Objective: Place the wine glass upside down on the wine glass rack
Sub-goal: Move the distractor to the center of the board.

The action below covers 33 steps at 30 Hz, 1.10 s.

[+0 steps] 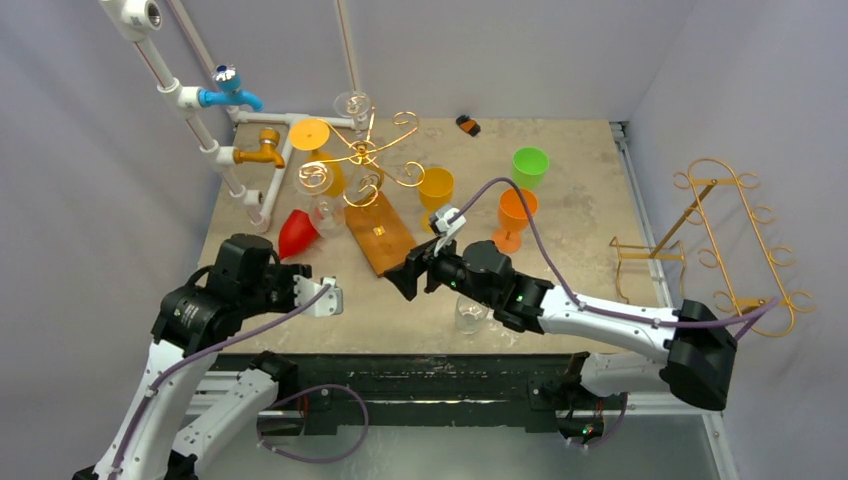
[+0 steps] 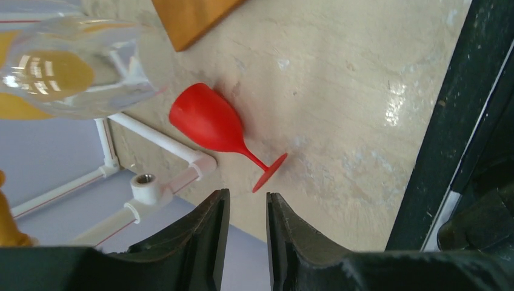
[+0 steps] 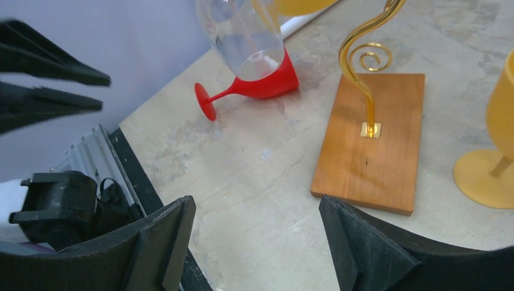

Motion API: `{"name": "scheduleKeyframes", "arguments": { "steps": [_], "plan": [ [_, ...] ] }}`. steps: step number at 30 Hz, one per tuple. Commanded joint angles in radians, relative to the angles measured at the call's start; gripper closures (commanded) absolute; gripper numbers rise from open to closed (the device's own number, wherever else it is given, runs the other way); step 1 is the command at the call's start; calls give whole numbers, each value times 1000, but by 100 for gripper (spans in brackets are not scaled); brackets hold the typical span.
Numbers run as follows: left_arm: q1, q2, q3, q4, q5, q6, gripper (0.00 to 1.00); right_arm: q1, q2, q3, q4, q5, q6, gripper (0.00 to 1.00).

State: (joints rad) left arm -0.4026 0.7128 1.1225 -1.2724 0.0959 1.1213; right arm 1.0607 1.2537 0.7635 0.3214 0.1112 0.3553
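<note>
Ahead of the left pincer (image 2: pixel 247 200), the red plastic wine glass (image 2: pixel 209 124) lies on its side on the pale, mottled tabletop (image 2: pixel 351 103). Its round foot points back at the fingertips and its bowl points away: well below them, not touching. That pincer shows only a narrow slit between its fingers and has hold of nothing. Beyond the red bowl is a clear wine glass (image 2: pixel 73 66), too blurred to tell whether it stands or hangs. Across the way, the right pincer (image 3: pixel 256 209) is spread wide and empty above the tabletop. Ahead and to its right stands the gold wire wine glass rack (image 1: pixel 363 152) on its rectangular wooden base (image 3: pixel 373 151). The red glass lies ahead to its left, clear of that base.
</note>
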Motion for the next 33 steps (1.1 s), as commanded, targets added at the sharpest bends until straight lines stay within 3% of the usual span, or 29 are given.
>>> {"name": "scheduleKeyframes", "arguments": {
  "steps": [1, 5, 11, 17, 24, 33],
  "plan": [
    [-4, -49, -119, 11, -193, 80, 69, 7, -108, -38, -26, 72, -12, 15],
    [-4, -111, -250, 122, -246, 37, 65, 6, -166, -43, -70, 81, -12, 14],
    [-4, -141, -347, 263, -342, -55, 47, 7, -206, -41, -119, 90, -8, 8],
    [-4, -143, -333, 469, -482, -227, 41, 6, -215, -35, -143, 87, -13, 6],
    [-1, 4, -111, 695, -635, -389, 26, 6, -203, -6, -166, 69, -25, 5],
    [87, 197, 272, 556, -551, -644, 13, 6, -199, -13, -171, 50, -30, 4]
  ]
}}
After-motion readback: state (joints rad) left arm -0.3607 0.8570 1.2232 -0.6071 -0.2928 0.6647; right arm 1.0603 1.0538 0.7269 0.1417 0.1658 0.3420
